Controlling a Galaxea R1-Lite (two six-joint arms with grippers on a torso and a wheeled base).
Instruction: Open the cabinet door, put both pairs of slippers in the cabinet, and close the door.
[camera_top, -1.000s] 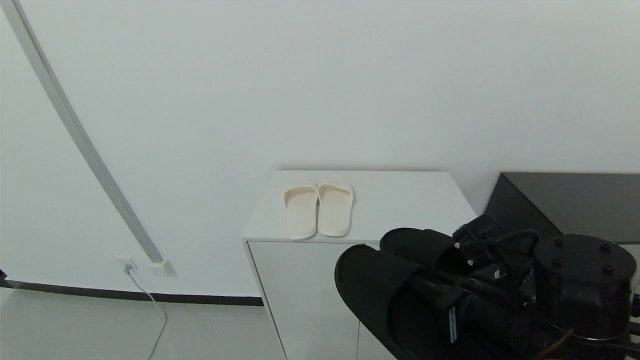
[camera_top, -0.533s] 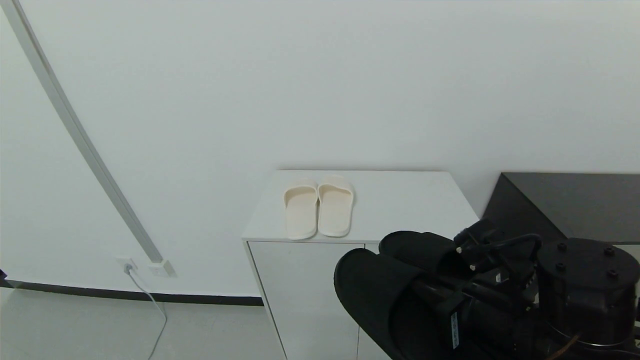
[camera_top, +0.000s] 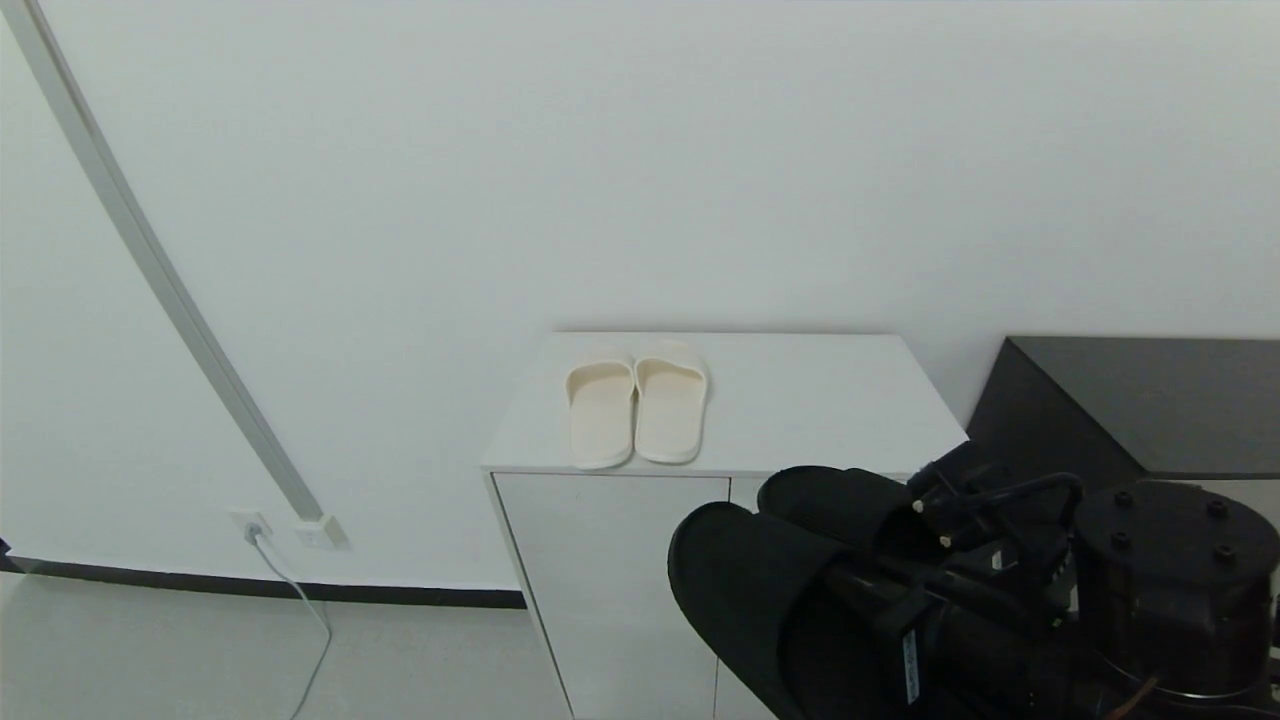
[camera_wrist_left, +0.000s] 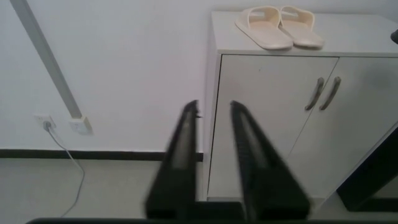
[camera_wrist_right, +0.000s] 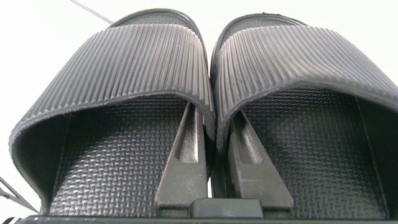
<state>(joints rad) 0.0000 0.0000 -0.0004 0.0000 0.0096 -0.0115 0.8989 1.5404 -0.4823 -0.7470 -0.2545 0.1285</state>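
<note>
1. A white two-door cabinet (camera_top: 820, 400) stands against the wall. Both doors are shut, and their two slim grey handles (camera_wrist_left: 324, 93) sit side by side where the doors meet.
2. A pair of cream rubber slide slippers (camera_top: 636, 405) lies on the cabinet's top. The two touch each other, with heels at the front edge and straps toward the wall. They are nearer the front-left corner than the front-right one.
3. A pair of black ribbed-strap slide slippers (camera_top: 790, 570) is held in the air before the cabinet's right side, apart from its top.
4. The right gripper (camera_wrist_right: 213, 124) has one finger inside each black slipper. Its jaws are pinched together on the two adjoining side walls, so they grip the pair as one.
5. The left gripper (camera_wrist_left: 214, 107) hangs in front of the cabinet's left side, well apart from it. Its jaws are parted with nothing between them.
6. A wall socket with a grey cable (camera_top: 250, 527) sits low on the wall, left of the cabinet.
</note>
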